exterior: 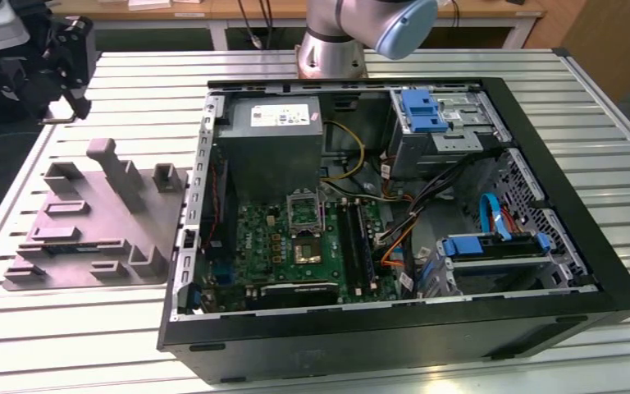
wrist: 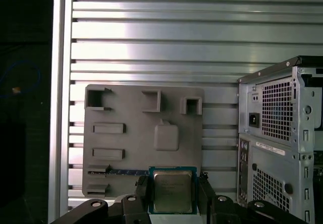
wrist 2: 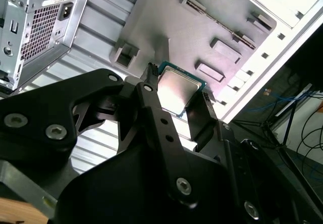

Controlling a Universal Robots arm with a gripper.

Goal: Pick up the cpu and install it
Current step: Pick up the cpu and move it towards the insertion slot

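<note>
Hand [wrist: 173, 189] clamped on cpu [wrist 2: 177, 90] by opposite edges, above counter [exterior: 96, 328] near grey fixture plate [exterior: 85, 238]. Socket [exterior: 306, 245] in open case [exterior: 577, 246], well apart, toward exterior view's right.

From my console I see the silver-grey arm with a pale blue joint cap [exterior: 335, 48] standing at the back of the exterior view, its base column upright. Its black wrist assembly [exterior: 47, 57] sits far toward the exterior view's left, well apart from the base, so the arm is reaching out sideways. The black two-fingered gripper [wrist: 173, 193] points downward. In both wrist views its slim black fingers [wrist 2: 151, 100] press against opposite edges of the small square cpu with a silvery-grey metal top [wrist 2: 177, 90]. The cpu is clamped flat between the fingertips. Behind them I see black linkage bars studded with silver screws.
</note>
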